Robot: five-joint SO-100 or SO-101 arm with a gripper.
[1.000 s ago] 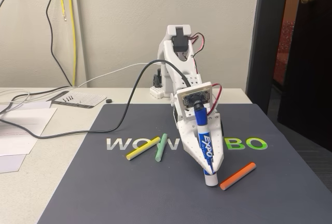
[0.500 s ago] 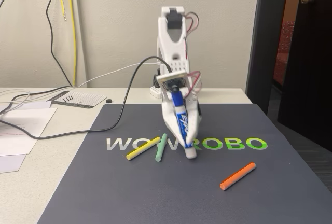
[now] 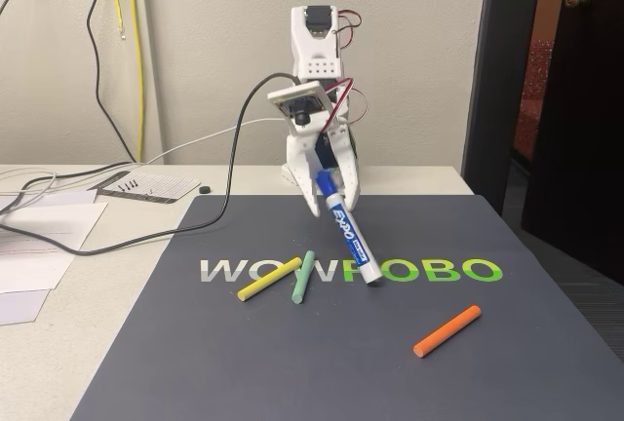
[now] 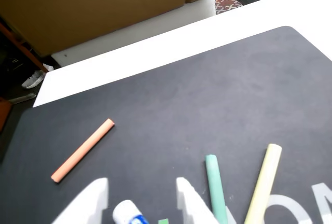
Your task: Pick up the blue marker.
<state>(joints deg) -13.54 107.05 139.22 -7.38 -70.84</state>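
Green stick [image 3: 304,277] and yellow stick [image 3: 269,280] lie beside gripper [image 3: 336,209].

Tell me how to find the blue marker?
Look at the dark mat with big letters. Above its middle, the white arm's fingers hold the blue marker slanting down. It's fat, white with a blue label; the yellow, green and orange sticks lie flat.

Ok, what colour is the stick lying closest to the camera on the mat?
Orange. That stick lies apart from the others on the dark mat, clearest in the fixed view.
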